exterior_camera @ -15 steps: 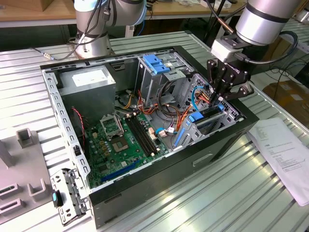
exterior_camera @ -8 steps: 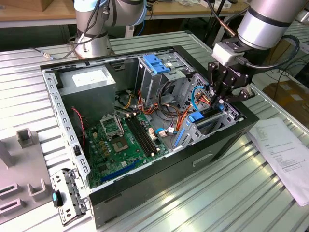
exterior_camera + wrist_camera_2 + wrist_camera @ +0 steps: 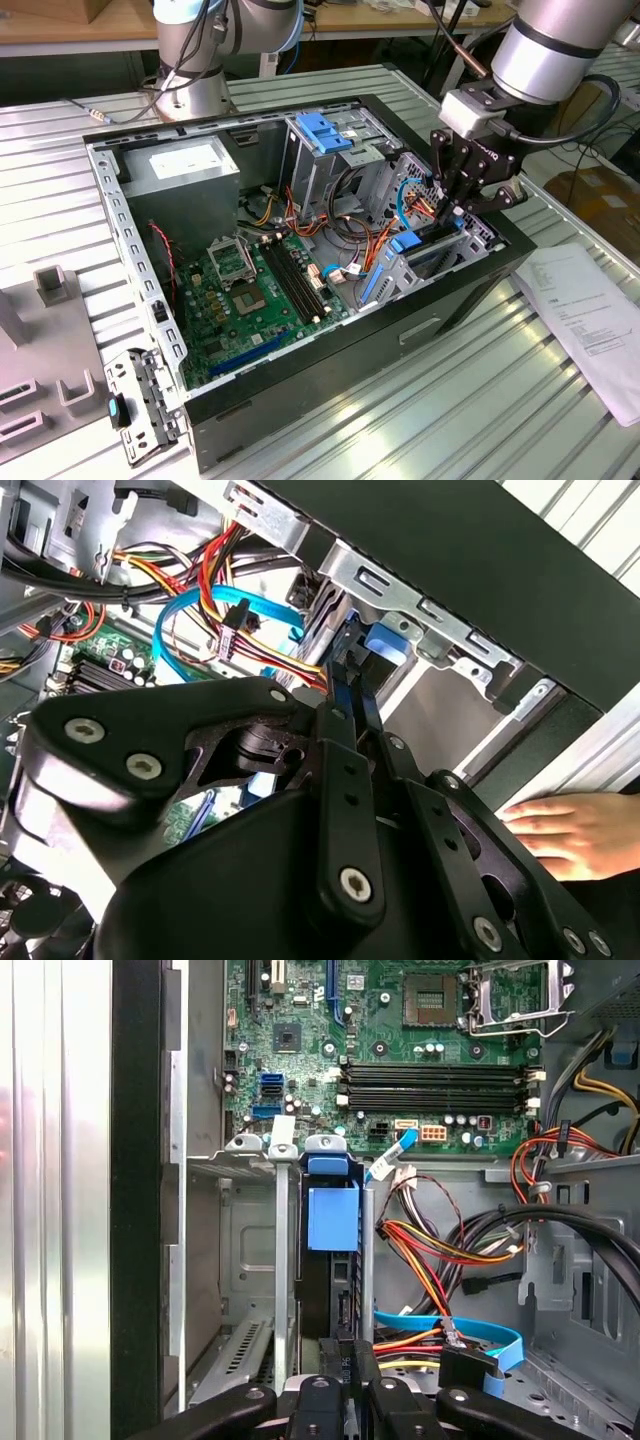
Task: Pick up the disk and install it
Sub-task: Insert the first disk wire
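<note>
- I see one black two-finger gripper at the 3 o'clock edge of the open black computer case, its fingers closed edge-on upon the disk.
- The disk, one grey metal drive in a blue plastic carrier, stands upright in the grey metal drive bay; I judge the edge grip keeps it aligned with the bay rails.
- One hand rests outside the case.

Flat grey metal disk in bright blue plastic carrier rail: stands on edge in the drive-bay slot, blue end tab toward the motherboard, between metal bay walls.
</note>
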`<action>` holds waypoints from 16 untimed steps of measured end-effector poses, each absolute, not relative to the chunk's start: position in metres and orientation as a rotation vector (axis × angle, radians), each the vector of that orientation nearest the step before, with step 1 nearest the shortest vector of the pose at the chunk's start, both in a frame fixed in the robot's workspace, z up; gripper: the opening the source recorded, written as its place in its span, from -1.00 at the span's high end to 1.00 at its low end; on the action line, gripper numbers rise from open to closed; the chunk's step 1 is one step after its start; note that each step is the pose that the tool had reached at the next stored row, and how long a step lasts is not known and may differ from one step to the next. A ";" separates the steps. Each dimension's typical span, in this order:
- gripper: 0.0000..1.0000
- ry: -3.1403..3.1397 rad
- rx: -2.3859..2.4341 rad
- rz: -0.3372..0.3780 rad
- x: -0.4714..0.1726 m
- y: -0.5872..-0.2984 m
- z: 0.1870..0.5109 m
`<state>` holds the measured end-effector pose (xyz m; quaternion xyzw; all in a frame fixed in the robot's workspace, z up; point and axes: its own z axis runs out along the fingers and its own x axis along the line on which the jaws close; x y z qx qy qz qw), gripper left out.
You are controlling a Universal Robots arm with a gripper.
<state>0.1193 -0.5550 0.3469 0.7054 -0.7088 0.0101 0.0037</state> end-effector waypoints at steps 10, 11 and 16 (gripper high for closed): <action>0.67 -2.228 2.205 0.031 0.120 -0.555 0.349; 0.67 -2.227 2.205 0.031 0.119 -0.555 0.349; 0.67 -2.228 2.205 0.031 0.119 -0.553 0.349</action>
